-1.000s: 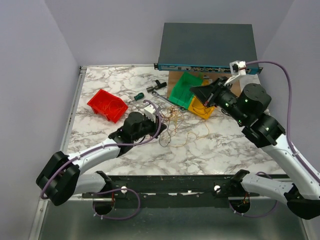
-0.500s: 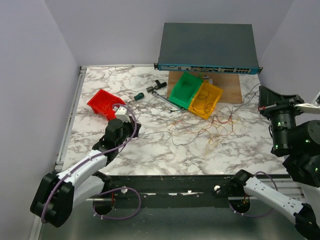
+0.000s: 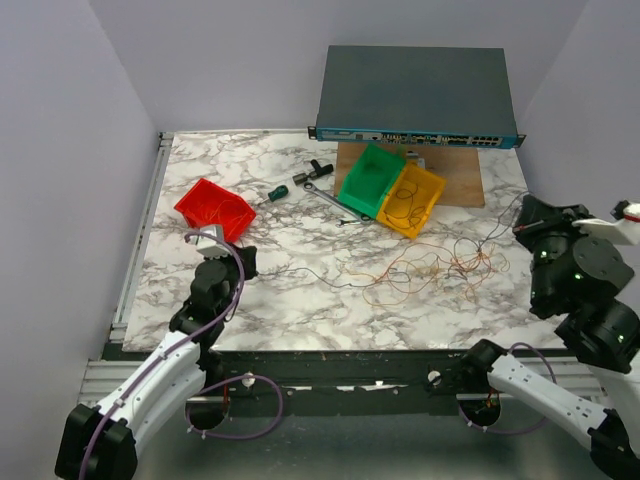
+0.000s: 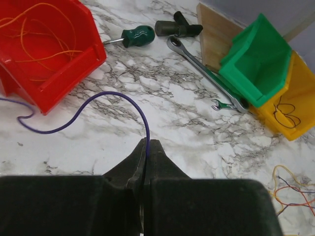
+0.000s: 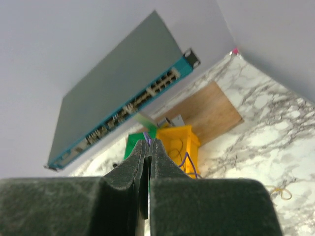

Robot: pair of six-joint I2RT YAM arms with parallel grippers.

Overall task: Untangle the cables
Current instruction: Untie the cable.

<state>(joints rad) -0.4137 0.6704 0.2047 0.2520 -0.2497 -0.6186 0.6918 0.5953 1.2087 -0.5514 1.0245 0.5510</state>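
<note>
Near-left beside red bin [image 3: 215,208], L gripper [image 4: 148,143] low, arm extended, pinching purple cable [image 4: 113,94]; I see R gripper [image 5: 148,142] raised at right edge, clamped on thin strand [image 5: 188,162].

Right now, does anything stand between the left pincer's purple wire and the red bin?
Nothing visible does. The left pincer, shut on the purple wire, faces the red bin across bare marble. The screwdriver lies off to the side, beyond the bin's corner.

You have no readable text here: the flat grey metal network switch [image 5: 118,88] beyond the right gripper [image 5: 148,145] fingers is too blurred.
</note>
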